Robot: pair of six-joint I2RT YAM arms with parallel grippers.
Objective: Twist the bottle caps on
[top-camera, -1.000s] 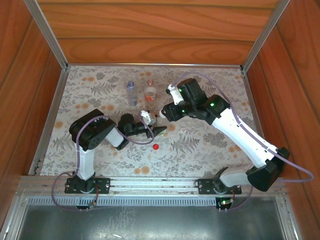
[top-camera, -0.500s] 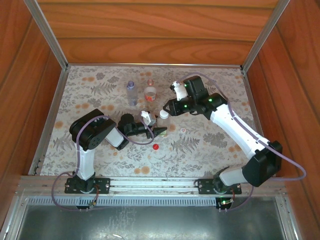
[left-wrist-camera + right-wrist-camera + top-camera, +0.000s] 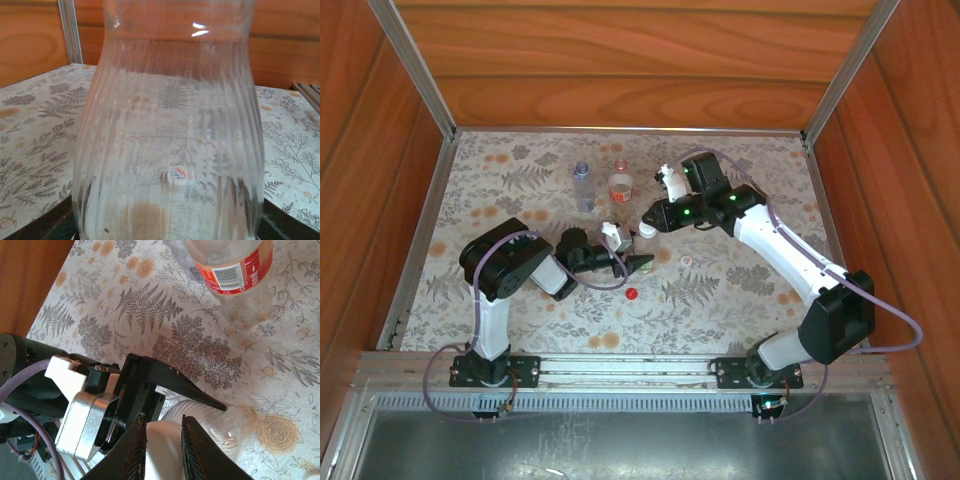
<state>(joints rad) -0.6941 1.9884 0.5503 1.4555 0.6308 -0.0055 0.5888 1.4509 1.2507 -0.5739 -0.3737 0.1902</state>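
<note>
Both are clamped: the right pincer [image 3: 161, 420] holds the white cap [image 3: 164, 450] directly over the upright bottle [image 3: 170, 150], which the left pincer [image 3: 641, 261] grips.

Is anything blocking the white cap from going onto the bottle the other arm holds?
Nothing visible does. The white cap sits between the fingers of the right gripper, directly over the top of the clear bottle, which the left gripper holds.

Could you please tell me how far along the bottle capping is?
Done: no bottle clearly finished. In hand: the left gripper holds the ribbed bottle while the right gripper pinches the white cap at its neck. Left: the red cap and pale cap lie loose on the table.
</note>
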